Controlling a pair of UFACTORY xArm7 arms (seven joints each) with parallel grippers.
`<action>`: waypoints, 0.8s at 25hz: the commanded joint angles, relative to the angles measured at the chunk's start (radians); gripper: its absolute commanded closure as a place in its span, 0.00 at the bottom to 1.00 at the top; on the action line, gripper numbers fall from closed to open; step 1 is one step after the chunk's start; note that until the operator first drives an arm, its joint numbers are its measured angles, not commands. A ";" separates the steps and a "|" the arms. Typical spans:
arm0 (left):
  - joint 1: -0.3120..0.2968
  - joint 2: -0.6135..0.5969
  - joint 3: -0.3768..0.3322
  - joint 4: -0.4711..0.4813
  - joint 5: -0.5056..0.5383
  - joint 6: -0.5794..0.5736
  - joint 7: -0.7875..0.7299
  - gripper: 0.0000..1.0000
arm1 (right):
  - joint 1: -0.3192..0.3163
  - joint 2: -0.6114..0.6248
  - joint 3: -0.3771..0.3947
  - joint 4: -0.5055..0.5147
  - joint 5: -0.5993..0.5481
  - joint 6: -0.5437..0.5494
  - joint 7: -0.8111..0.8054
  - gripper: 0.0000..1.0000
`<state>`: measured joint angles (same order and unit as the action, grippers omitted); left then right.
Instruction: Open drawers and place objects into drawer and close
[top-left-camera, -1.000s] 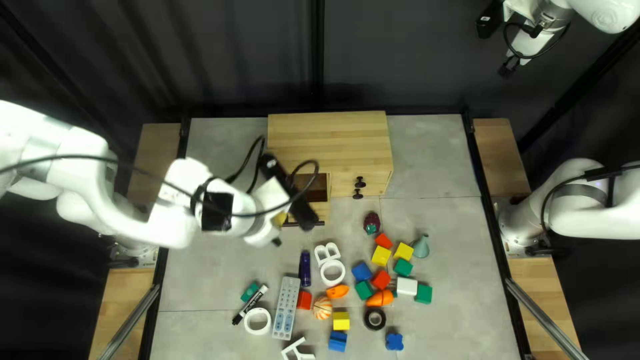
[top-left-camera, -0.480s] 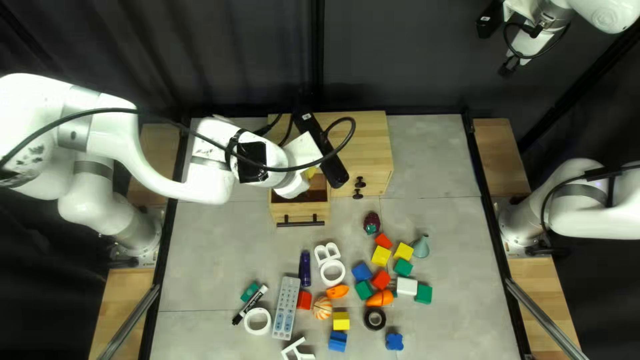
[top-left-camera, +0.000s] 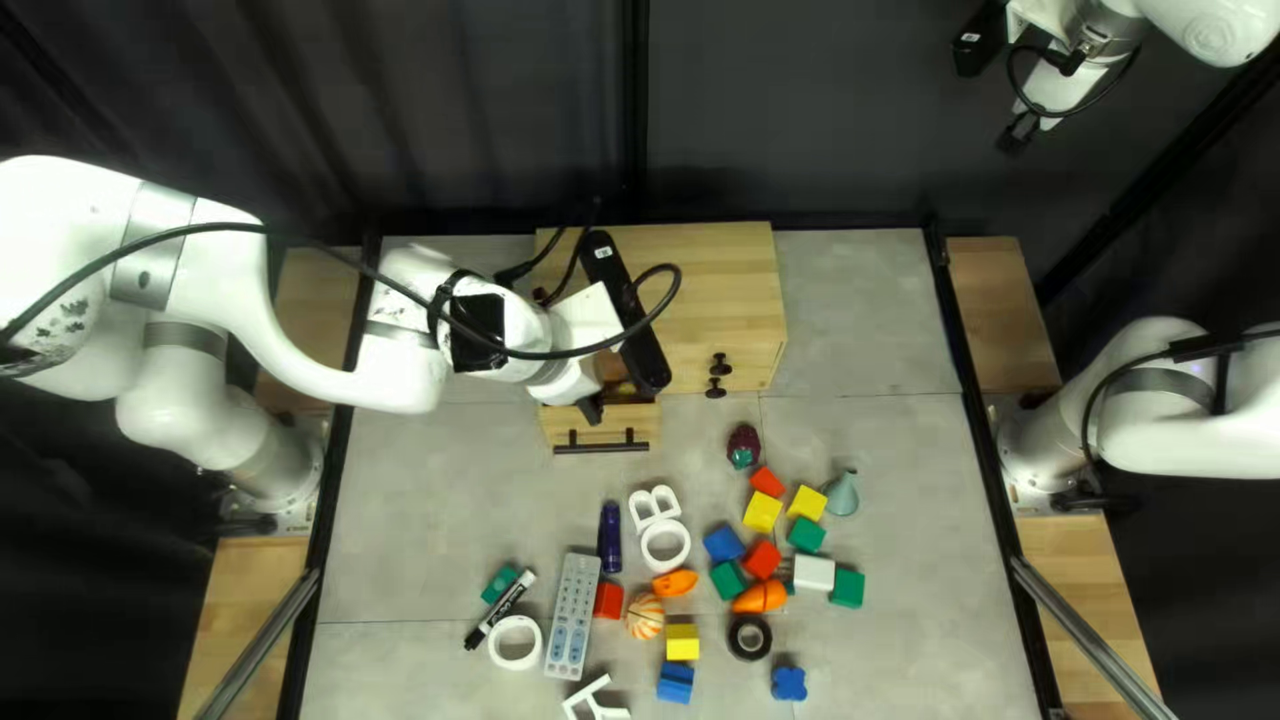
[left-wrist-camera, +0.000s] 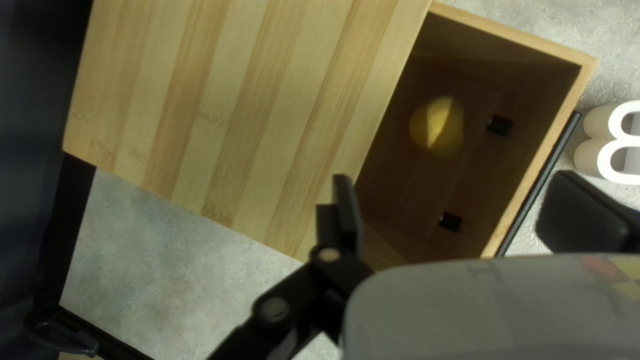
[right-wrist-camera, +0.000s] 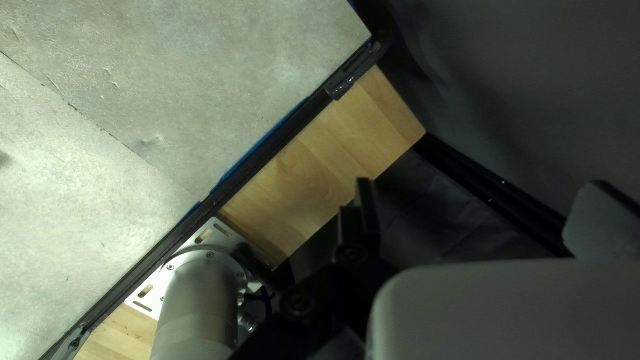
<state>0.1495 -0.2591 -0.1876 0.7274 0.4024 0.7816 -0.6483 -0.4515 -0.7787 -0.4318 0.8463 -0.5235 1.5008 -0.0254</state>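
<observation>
Blocks (top-left-camera: 762, 558) are littering the lower centre; empty left gripper (top-left-camera: 552, 342), spread wide, is hanging slightly further left than before; empty right gripper (top-left-camera: 1044, 96) is gaping.

Top left view slants across the table (top-left-camera: 440, 534); wrist views look down closer, left sharing the drawer (top-left-camera: 642, 422).

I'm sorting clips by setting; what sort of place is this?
Probably a robotics lab or test cell: a robot arm is mounted beside the table, dark curtains close off the back, and blocks and household items lie spread out.
</observation>
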 commanded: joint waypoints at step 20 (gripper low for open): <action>-0.270 -0.074 -0.091 -0.027 -0.269 0.065 0.196 0.00 | 0.000 0.000 0.000 0.000 0.000 0.000 0.000 0.00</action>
<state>-0.1033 -0.3394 -0.2725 0.7045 0.1406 0.8632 -0.4754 -0.4515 -0.7787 -0.4318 0.8463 -0.5235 1.5008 -0.0254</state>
